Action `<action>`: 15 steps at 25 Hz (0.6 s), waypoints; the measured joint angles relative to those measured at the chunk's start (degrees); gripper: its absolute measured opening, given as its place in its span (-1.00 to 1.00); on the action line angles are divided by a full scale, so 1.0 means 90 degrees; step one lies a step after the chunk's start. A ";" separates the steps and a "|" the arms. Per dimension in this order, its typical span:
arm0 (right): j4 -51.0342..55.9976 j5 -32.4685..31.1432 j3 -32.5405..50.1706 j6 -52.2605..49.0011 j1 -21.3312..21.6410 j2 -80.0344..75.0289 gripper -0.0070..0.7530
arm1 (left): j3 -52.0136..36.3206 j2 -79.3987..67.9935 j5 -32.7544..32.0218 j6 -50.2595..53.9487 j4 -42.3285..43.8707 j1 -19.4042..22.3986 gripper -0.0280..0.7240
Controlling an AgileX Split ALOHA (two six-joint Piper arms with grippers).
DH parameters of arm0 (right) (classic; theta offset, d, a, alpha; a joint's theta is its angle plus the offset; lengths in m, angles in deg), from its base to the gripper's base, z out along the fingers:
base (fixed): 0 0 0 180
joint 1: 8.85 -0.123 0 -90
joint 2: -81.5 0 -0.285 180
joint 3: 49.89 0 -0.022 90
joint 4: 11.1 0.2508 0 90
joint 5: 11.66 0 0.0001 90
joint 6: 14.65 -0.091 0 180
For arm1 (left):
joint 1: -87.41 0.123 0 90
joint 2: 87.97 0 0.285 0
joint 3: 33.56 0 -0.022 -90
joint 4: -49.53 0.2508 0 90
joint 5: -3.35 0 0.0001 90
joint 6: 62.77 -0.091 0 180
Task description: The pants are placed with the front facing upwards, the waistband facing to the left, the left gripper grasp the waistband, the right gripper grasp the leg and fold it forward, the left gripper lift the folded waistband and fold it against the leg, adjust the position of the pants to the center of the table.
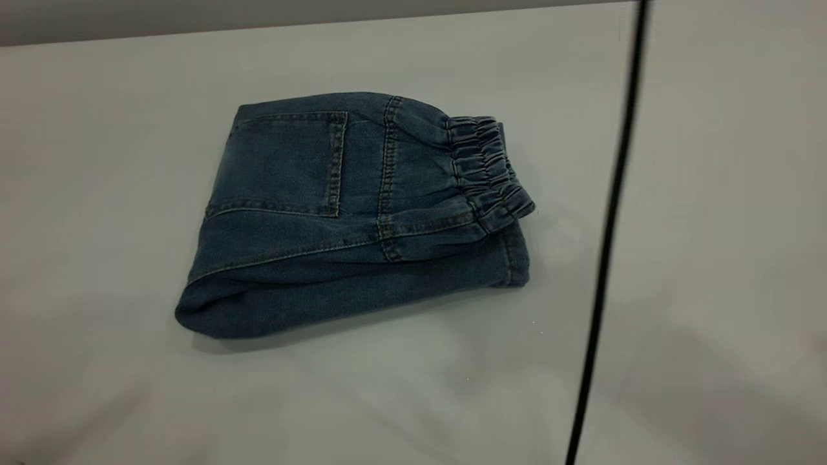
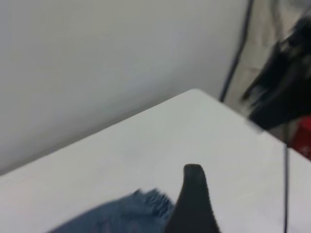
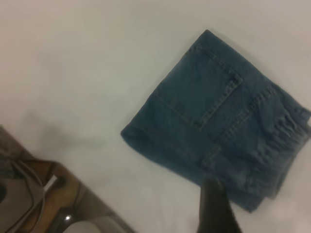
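Soft even light, blurred wrist views

Folded pants (image 1: 310, 213) in mid-blue denim, faded paler across the patch pocket (image 1: 284, 165), darker along the folded edges. Tan-orange stitching outlines the pocket and seams. The ruched waistband (image 1: 488, 171) is the same blue with dark shadowed creases. The table (image 1: 129, 387) is plain pale grey-white. A black cable (image 1: 607, 232) crosses it. Each wrist view shows one black finger (image 2: 194, 208) (image 3: 216, 211).
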 joint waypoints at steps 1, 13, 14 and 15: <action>0.0008 -0.0006 0.0202 0.0000 0.0000 0.0247 -0.05 | 0.0000 0.0210 -0.0115 0.0262 0.0305 0.0000 0.48; 0.0242 0.0015 0.2657 -0.0287 -0.0005 0.3025 -0.05 | -0.0026 0.1848 -0.1103 0.2847 0.3062 -0.0007 0.48; 0.0293 0.0015 0.2883 -0.0287 -0.0005 0.3300 -0.05 | -0.0071 0.1966 -0.1103 0.2888 0.3132 -0.0015 0.48; 0.0348 0.0015 0.3104 -0.0287 -0.0005 0.3534 -0.05 | -0.0153 0.2086 -0.1087 0.2911 0.3193 -0.0015 0.48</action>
